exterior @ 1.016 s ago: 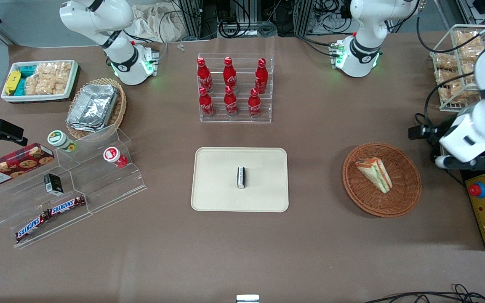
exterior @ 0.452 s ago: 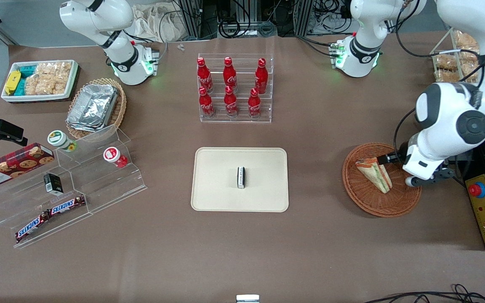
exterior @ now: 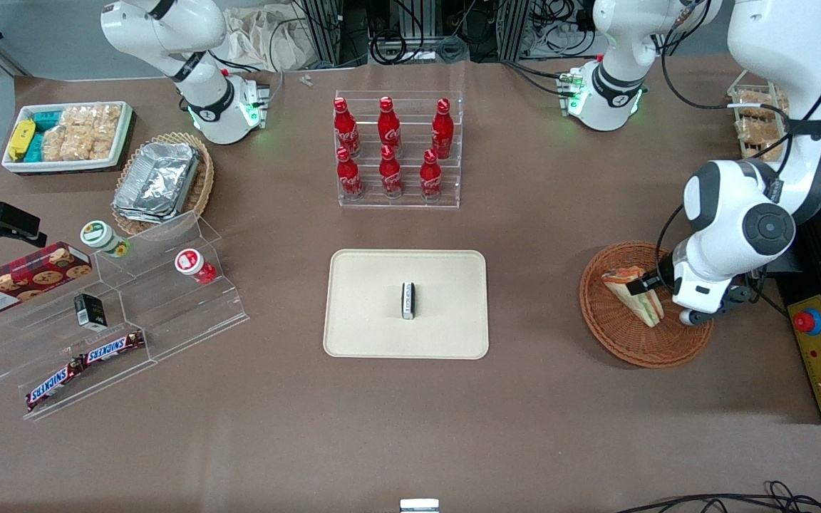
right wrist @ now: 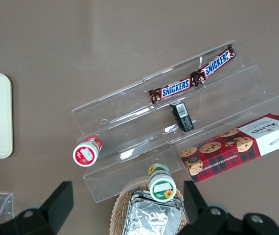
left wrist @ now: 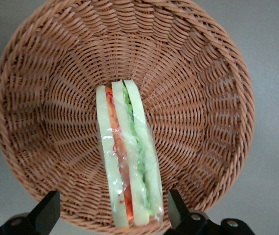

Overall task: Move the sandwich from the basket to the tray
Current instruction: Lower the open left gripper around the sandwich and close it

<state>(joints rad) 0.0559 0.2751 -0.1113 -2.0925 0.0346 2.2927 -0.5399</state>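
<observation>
The sandwich (exterior: 626, 281), a pale wedge with orange, red and green layers, lies wrapped in the reddish-brown wicker basket (exterior: 638, 345) toward the working arm's end of the table. My left gripper (exterior: 660, 296) hangs low over the basket, open. In the left wrist view the sandwich (left wrist: 127, 161) rests on the basket floor (left wrist: 203, 98), and the gripper (left wrist: 112, 211) has its fingers spread wide, one on each side of the wedge's broad end, touching nothing. The cream tray (exterior: 368, 324) sits at the table's middle.
A small black-and-white packet (exterior: 408, 300) lies on the tray. A clear rack of red bottles (exterior: 396, 153) stands farther from the camera than the tray. A yellow control box (exterior: 820, 360) sits beside the basket. Acrylic shelves with snacks (exterior: 118, 313) lie toward the parked arm's end.
The left arm swung in from the table's end and came over the basket. Its gripper moved down toward the sandwich in the last half second. The sandwich has not moved.
</observation>
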